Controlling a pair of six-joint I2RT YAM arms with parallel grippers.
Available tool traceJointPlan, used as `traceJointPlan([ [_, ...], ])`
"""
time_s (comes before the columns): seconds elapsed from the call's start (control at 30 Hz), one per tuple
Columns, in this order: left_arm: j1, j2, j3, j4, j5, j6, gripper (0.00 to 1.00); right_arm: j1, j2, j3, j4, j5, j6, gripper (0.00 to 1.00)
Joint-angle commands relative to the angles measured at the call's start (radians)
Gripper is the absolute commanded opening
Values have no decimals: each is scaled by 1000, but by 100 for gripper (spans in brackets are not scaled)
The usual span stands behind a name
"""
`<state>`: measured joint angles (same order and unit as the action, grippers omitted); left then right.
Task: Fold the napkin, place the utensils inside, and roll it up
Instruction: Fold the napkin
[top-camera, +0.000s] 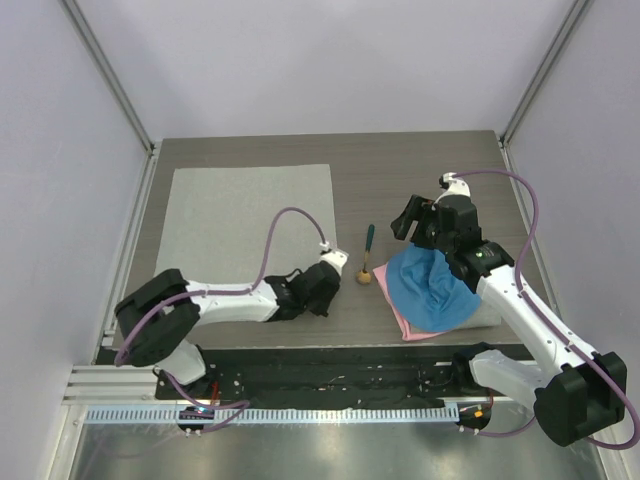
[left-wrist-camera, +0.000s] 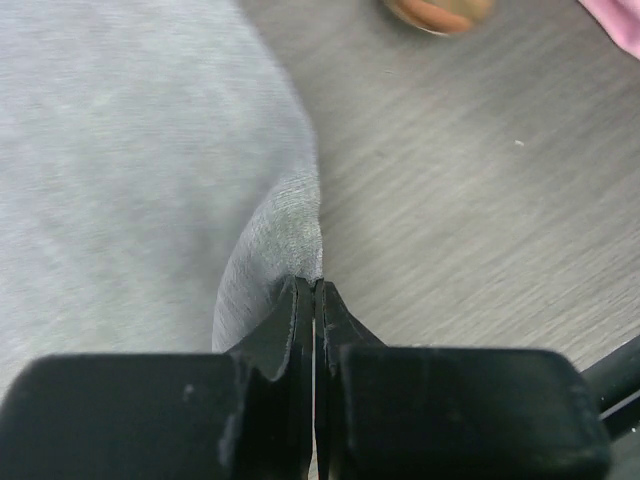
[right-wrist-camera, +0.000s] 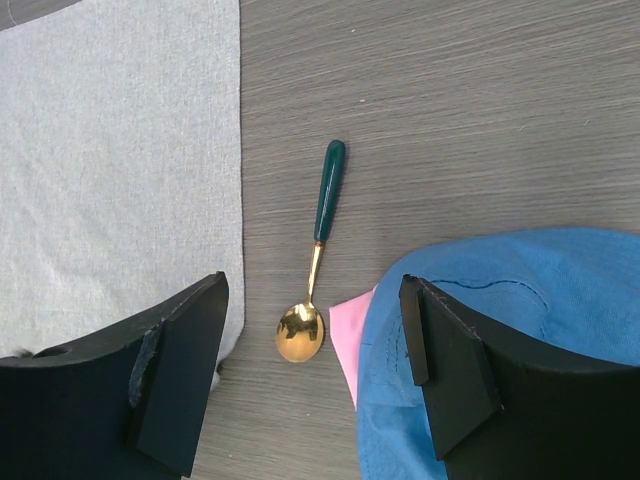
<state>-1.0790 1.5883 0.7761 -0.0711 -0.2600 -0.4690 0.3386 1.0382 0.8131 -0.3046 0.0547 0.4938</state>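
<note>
Pinching the near right corner of the napkin (left-wrist-camera: 130, 150), the left gripper (left-wrist-camera: 315, 285) has its fingers (left-wrist-camera: 285, 330) pressed together on the cloth edge. The fabric bunches into a small ridge running up to the tips. The corner looks lifted a little off the surface (left-wrist-camera: 470, 200), but the wrist view is too close to be sure. From the top view, the left gripper (top-camera: 325, 283) sits low at the napkin's (top-camera: 250, 215) near right corner, with the arm stretched along the near edge. The rest of the napkin lies flat and spread out on the left half of the surface (top-camera: 420, 170).

The right gripper (right-wrist-camera: 312, 285) has its fingers (right-wrist-camera: 180, 380) spread wide with nothing between them, hanging above the spoon (right-wrist-camera: 318, 250). The spoon lies on bare surface (right-wrist-camera: 450, 100), bowl toward the near side, green handle pointing away. It is apart from the napkin's (right-wrist-camera: 120, 150) right edge, and its bowl is just beside the corner of the pink cloth (right-wrist-camera: 350, 335). The blue cloth (right-wrist-camera: 520, 300) lies on top of the pink one.

Top view: the spoon (top-camera: 367, 255) is between the napkin and the blue cloth (top-camera: 435, 285), and the pink cloth (top-camera: 405, 320) peeks out at the near left. The right gripper (top-camera: 415, 222) is up near the far edge of the blue cloth, with the arm reaching in alongside it. The blurred spoon bowl (left-wrist-camera: 435, 12) shows at the top edge of the left wrist view.
</note>
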Motion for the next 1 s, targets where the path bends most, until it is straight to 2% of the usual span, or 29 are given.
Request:
traceJointPlan([
  [0.0,132,-137,5,-35,51,9,0,0,-10,18,16,23,-24,78],
  [0.17,309,-249,22,-62,103,56,0,2,25,37,18,30,-31,78],
  [0.2,373,-254,25,-62,114,67,0,0,31,38,18,36,-34,78],
  [0.33,516,-222,54,-65,159,90,0,0,72,50,28,34,-40,78],
  [0.4,554,-192,63,-56,153,96,0,0,100,55,35,36,-44,78],
  [0.6,778,-59,155,-33,122,124,0,2,187,78,90,-12,-38,78],
  [0.63,844,-39,170,-35,128,119,0,2,201,84,104,-19,-37,78],
  [0.73,924,25,221,-32,151,119,0,0,240,101,122,-26,-37,78],
  [0.83,991,94,307,-42,134,156,0,2,275,123,133,-29,-41,78],
  [0.97,1071,223,522,-110,142,213,0,0,309,158,144,-15,-50,78],
])
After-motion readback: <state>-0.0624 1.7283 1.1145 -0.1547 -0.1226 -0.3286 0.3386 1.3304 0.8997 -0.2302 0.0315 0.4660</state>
